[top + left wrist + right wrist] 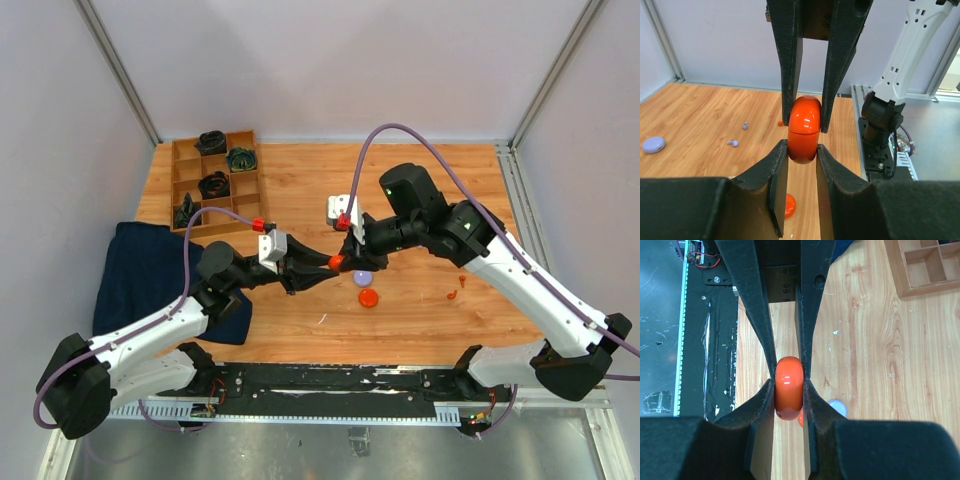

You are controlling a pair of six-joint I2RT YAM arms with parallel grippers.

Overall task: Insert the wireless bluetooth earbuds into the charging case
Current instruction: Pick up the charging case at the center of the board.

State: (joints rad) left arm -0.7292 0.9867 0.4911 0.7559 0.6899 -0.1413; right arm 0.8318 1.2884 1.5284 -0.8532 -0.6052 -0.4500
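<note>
My left gripper [802, 152] and right gripper [789, 390] meet tip to tip, both clamped on the orange-red charging case [804, 131], with room over the wooden table [420, 190] beneath and beside them.

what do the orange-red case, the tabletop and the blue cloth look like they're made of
Orange-red case: likely hard plastic with a glossy finish, going by its bright highlights and thin moulded seam.
Tabletop: wood or wood-look laminate, fairly matte, with visible grain and knots.
Blue cloth: soft fabric with no shine and limp, rounded edges. The weave is too small to tell.
</note>
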